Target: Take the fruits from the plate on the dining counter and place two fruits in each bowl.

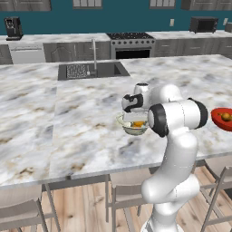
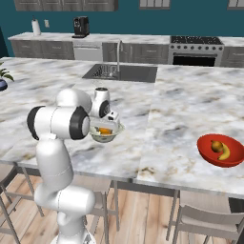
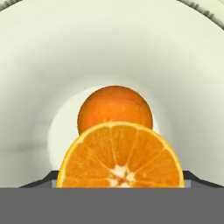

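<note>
My gripper [image 3: 118, 181] reaches down into the cream-white bowl [image 1: 128, 130] [image 2: 113, 137] [image 3: 109, 48] on the dining counter [image 1: 68, 127] [image 2: 190, 109]. Its fingertips [image 3: 41, 179] flank a halved orange [image 3: 120, 155], cut face toward the camera, and the gripper is shut on it. A whole round orange [image 3: 115, 107] lies on the bowl's floor just behind. To the right, the red bowl [image 1: 217, 122] [image 2: 209, 155] holds a yellow banana [image 2: 224, 153] and a brownish-orange fruit [image 2: 217, 145] [image 1: 225, 117]. The blue plate is out of view.
A sink [image 1: 90, 70] [image 2: 119, 72] with a faucet is set into the counter's far side. Stools [image 1: 124, 190] [image 2: 205, 219] stand under the near edge. A potted plant [image 2: 2, 78] sits at the counter's far left. The stove [image 1: 130, 45] lines the back wall.
</note>
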